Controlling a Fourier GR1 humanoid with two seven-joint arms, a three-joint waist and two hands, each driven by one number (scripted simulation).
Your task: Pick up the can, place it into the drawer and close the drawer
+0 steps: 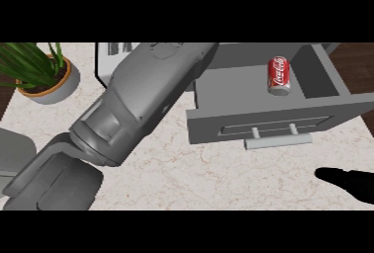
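Right hand [349, 184]: low at 4 o'clock of the view, a dark shape over the table [219, 173]. It holds nothing I can see; whether it is wide or narrow cannot be told.
Why there: it sits just below the drawer's front, with the handle up at its 11 o'clock. Judged well placed for the push that shuts the drawer.
Left hand: not showing. The left forearm [139, 104] runs from 7 o'clock up toward 12 o'clock and ends at the view's top edge, beside the drawer's left wall.
Handle [277, 141]: pale bar on two posts, standing off the drawer front toward the viewer, nothing touching it.
Drawer [263, 124]: pulled out wide, grey, lying at 1 to 3 o'clock with its front panel nearest.
Can [278, 75]: red, on its side on the drawer floor at 1 o'clock, long axis running front to back, near the right wall but apart from it.
Stage, as judged: placing looks done, closing not yet.
Risk, as judged: a can lying down may roll when the drawer moves.
Plant [40, 74]: potted, at 10 o'clock, well apart from the work.
Top edge: a pale object with dark bars [116, 49] at 11 o'clock, unidentified.
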